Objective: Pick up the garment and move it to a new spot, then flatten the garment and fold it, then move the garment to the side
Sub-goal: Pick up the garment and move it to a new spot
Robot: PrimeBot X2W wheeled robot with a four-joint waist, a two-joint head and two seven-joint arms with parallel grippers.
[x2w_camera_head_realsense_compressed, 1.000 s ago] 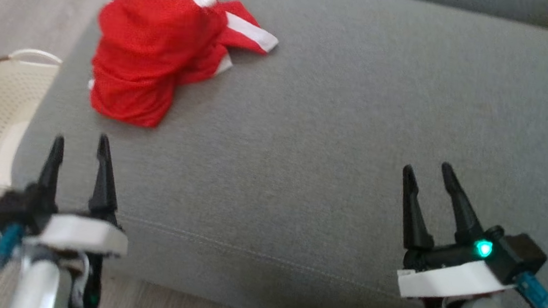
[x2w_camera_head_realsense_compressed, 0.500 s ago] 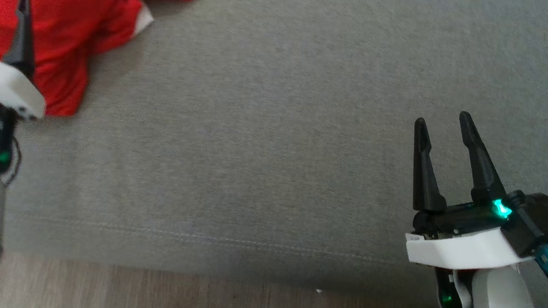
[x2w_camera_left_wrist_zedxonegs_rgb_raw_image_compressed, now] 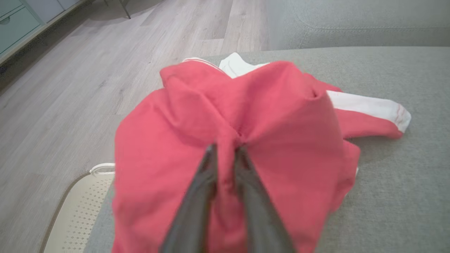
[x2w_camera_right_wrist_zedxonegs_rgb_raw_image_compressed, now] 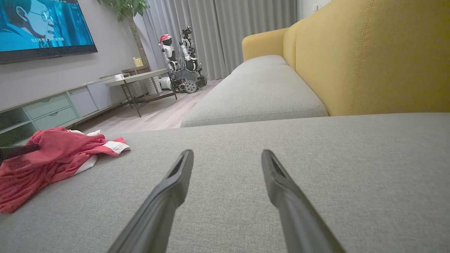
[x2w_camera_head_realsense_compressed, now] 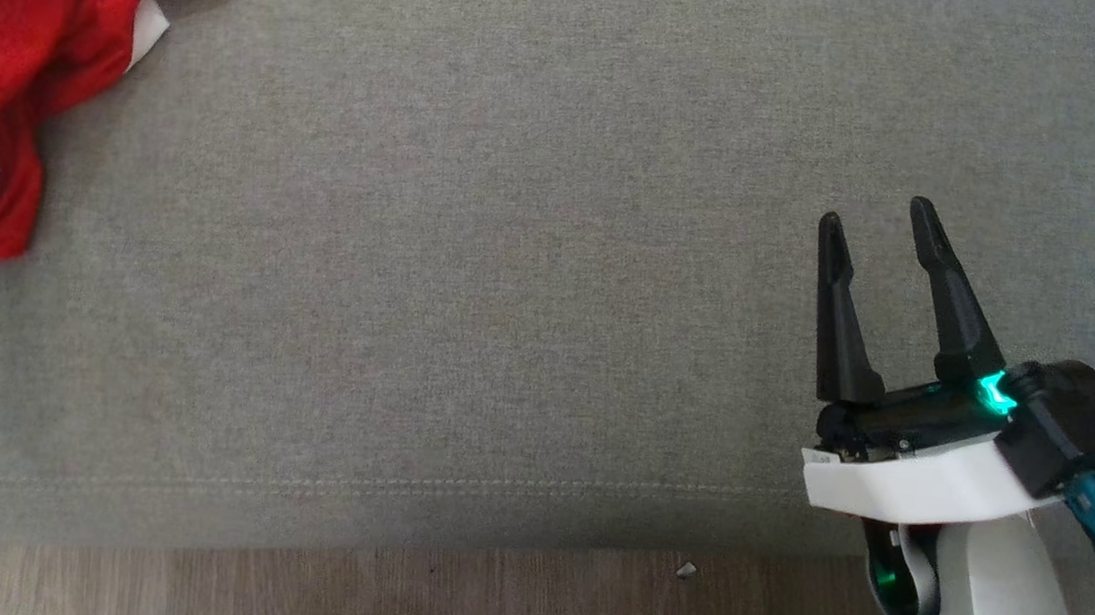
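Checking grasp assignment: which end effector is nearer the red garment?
Left. Left end effector pinches the red garment; right end effector hangs open over the cushion, well apart.

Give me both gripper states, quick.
Left gripper: closed, pinching the red garment.
Right gripper: open, holding nothing.

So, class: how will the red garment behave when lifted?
Probably floppy: the red garment lies crumpled in soft folds. Likely light, as the fabric looks thin. It would likely hang from one pinch of the left gripper.
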